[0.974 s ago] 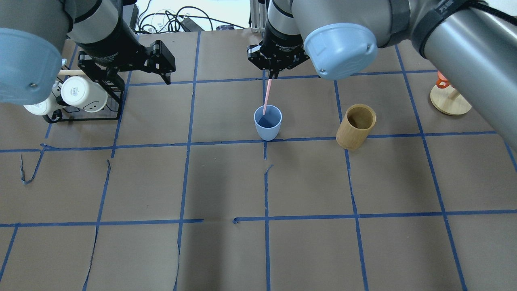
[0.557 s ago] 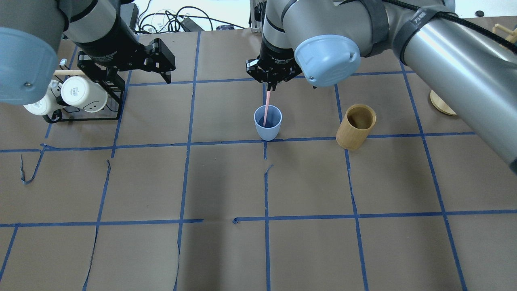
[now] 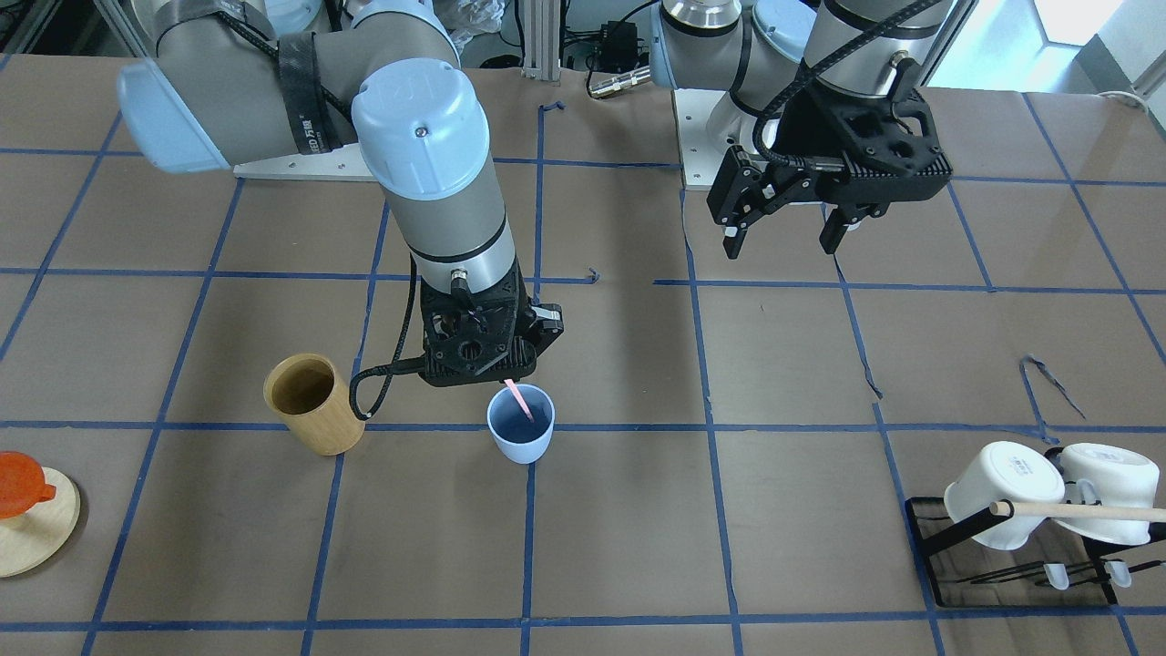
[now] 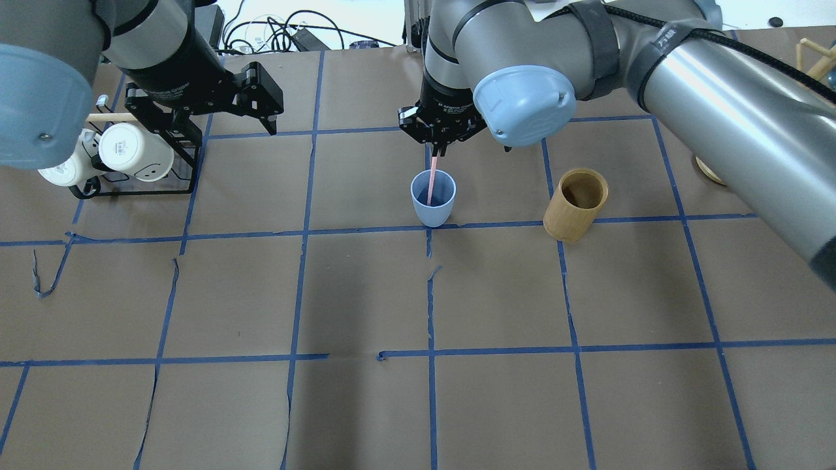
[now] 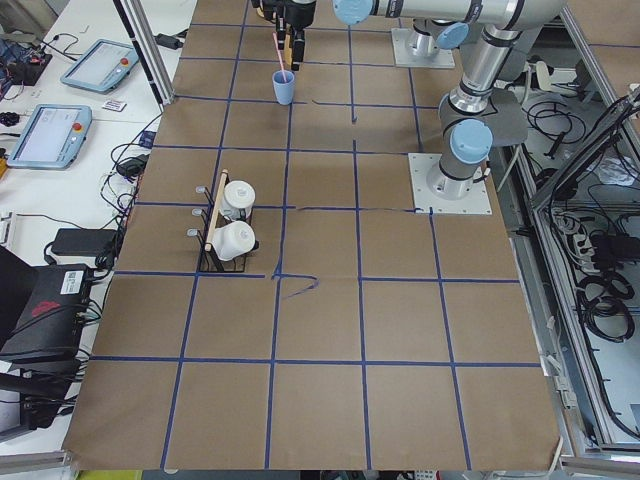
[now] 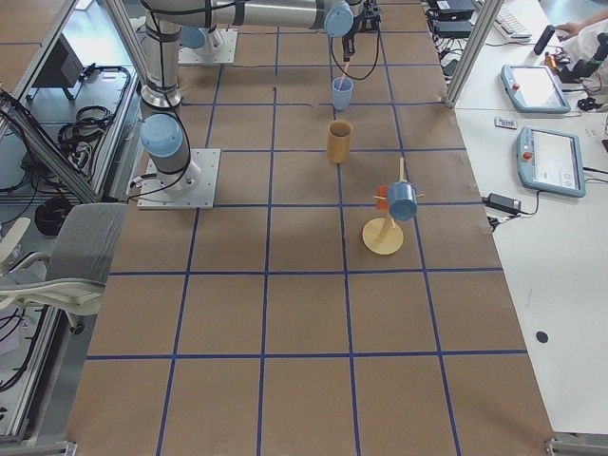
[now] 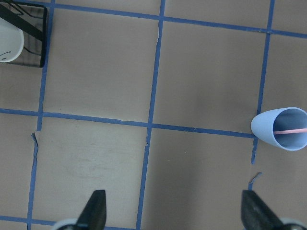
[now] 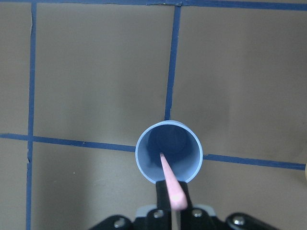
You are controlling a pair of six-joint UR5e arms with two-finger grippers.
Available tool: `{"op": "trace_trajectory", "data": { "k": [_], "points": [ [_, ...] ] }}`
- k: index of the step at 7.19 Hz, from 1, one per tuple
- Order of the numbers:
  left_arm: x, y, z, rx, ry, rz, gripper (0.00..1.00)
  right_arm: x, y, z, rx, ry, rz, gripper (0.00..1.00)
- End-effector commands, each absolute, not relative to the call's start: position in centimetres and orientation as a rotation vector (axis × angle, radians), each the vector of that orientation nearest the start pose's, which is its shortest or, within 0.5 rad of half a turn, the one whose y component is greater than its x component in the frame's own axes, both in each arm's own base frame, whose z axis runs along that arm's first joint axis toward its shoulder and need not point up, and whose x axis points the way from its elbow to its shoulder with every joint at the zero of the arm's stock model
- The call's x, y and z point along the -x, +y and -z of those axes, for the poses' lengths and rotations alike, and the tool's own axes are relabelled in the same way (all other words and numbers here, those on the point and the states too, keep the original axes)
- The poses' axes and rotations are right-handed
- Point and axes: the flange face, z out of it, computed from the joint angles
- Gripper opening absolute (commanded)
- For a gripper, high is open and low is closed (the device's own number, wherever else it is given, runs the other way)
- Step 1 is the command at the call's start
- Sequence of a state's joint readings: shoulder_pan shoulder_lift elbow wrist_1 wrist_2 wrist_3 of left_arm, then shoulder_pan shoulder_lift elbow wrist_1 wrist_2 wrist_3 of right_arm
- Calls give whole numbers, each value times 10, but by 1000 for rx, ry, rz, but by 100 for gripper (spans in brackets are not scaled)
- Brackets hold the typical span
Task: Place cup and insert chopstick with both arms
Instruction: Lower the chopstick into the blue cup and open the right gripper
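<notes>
The pale blue cup (image 4: 432,202) stands upright at mid-table; it also shows in the front view (image 3: 520,435) and the left wrist view (image 7: 268,128). My right gripper (image 4: 436,147) hangs right above its far rim, shut on the upper end of a pink chopstick (image 4: 432,177). The stick's lower end reaches down inside the cup (image 8: 169,152), as the right wrist view shows (image 8: 171,184). My left gripper (image 3: 782,244) is open and empty, raised well off to the cup's side; its fingertips (image 7: 96,208) frame bare table.
A tan wooden cylindrical holder (image 4: 576,204) stands to the cup's right. A black rack with white mugs (image 4: 134,156) and a long wooden rod sits under my left arm. A wooden stand with an orange item (image 3: 27,510) is at the table's right end.
My right gripper has come down and slightly toward the cup, pushing the pink chopstick deeper into it. The left gripper has not moved.
</notes>
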State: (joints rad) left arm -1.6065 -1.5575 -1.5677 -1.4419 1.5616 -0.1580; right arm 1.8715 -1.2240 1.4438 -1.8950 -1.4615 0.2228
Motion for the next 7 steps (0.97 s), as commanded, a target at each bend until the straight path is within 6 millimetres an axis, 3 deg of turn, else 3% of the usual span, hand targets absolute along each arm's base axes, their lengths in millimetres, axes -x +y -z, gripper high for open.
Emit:
{"op": "trace_trajectory", "data": {
  "k": [1,3,5,6,7],
  "points": [
    [152,-493,-511,192,3151,230,100,-327,-566,-395,116,2997,124,32],
    [152,-493,-511,192,3151,230,100,-323,-566,-402,130,3005,147,50],
    [152,-494,-510,193,3151,228,100,-318,-576,-429,124,2983,218,65],
    [152,-493,-511,192,3151,230,100,-305,-586,-445,125,2989,249,69],
    [152,-494,-510,193,3151,228,100,-268,-599,-449,117,3006,179,71]
  ]
}}
